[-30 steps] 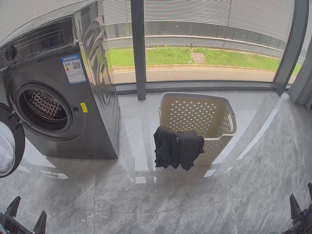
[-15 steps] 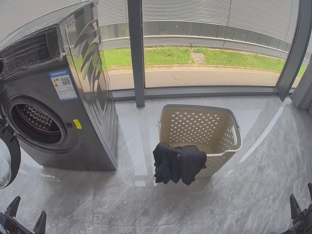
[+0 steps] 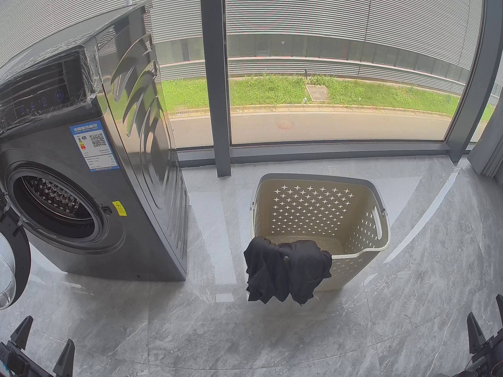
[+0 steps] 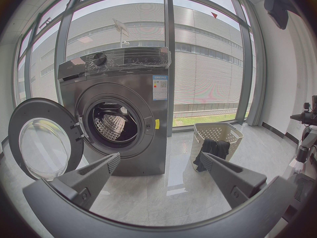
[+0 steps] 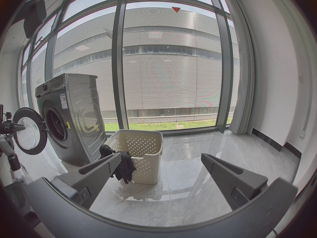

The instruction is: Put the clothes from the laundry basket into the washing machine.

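Note:
A cream laundry basket (image 3: 314, 210) stands on the floor ahead, right of a grey washing machine (image 3: 131, 147). Black clothes (image 3: 285, 270) hang over the basket's near rim and down its outer side. The machine's round door (image 3: 10, 268) is swung open, baring the drum (image 3: 55, 200). My left gripper (image 3: 48, 332) sits low at the near left, open and holding nothing, well short of the machine (image 4: 132, 83). My right gripper (image 3: 485, 307) sits low at the near right, open too, far from the basket (image 5: 145, 149) and the clothes (image 5: 122, 167).
A tall window wall with dark frame posts (image 3: 215, 79) runs behind the machine and basket. Grey marble floor (image 3: 262, 336) lies bare between me and both. A white wall (image 5: 280, 83) with a curtain closes the right side.
The whole head view has shifted: machine and basket sit lower and further left in the picture, so the camera moved. Clothes still hang on the rim. Both grippers have moved a little, staying at the same height.

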Tool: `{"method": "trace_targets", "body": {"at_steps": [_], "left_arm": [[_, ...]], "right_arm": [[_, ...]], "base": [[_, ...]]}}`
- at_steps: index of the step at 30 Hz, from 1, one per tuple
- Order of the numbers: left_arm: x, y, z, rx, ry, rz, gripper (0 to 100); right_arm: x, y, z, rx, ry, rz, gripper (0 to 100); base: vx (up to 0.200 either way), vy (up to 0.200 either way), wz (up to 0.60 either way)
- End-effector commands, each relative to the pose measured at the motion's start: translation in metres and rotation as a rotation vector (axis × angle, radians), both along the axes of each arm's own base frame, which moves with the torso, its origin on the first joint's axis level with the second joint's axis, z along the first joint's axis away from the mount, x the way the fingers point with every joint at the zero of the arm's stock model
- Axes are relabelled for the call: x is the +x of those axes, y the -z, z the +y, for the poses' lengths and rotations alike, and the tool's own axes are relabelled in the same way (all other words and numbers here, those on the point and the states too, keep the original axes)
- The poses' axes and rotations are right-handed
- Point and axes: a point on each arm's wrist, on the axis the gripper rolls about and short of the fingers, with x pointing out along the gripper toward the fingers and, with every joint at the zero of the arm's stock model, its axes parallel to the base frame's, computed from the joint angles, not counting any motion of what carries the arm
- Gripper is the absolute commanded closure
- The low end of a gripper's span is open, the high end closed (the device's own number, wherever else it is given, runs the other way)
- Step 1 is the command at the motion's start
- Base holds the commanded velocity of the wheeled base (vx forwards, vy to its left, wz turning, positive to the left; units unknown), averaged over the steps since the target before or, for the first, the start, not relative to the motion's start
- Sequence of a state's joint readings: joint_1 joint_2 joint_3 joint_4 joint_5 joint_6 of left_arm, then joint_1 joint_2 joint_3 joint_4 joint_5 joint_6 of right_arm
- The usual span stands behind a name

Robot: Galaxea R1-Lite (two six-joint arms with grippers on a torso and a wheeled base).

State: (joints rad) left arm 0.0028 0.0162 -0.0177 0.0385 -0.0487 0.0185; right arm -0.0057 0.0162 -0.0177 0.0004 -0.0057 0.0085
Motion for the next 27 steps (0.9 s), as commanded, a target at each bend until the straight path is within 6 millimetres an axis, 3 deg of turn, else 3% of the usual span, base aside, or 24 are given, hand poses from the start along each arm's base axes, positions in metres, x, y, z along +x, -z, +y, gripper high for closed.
{"method": "trace_targets", "body": {"at_steps": [1,4,22,27], "left_arm": [[0.0001,0.0048,0.0000,0.000,0.000,0.001,0],[0.0001,0.0048,0.0000,0.000,0.000,0.001,0],[0.0001,0.0048,0.0000,0.001,0.000,0.001,0],[0.0001,0.0049,0.0000,0.003,0.002,0.003,0]], "right_arm": [[0.0000,0.0043,0.0000,0.001,0.001,0.000,0],[0.0000,0.0043,0.0000,0.001,0.001,0.000,0],[0.0001,0.0048,0.0000,0.008,0.002,0.001,0],[0.0001,0.0048,0.0001,0.007,0.001,0.001,0]], "base": [[0.000,-0.200,0.00],[0.000,-0.200,0.00],[0.000,0.000,0.00],[0.200,0.000,0.00]]}}
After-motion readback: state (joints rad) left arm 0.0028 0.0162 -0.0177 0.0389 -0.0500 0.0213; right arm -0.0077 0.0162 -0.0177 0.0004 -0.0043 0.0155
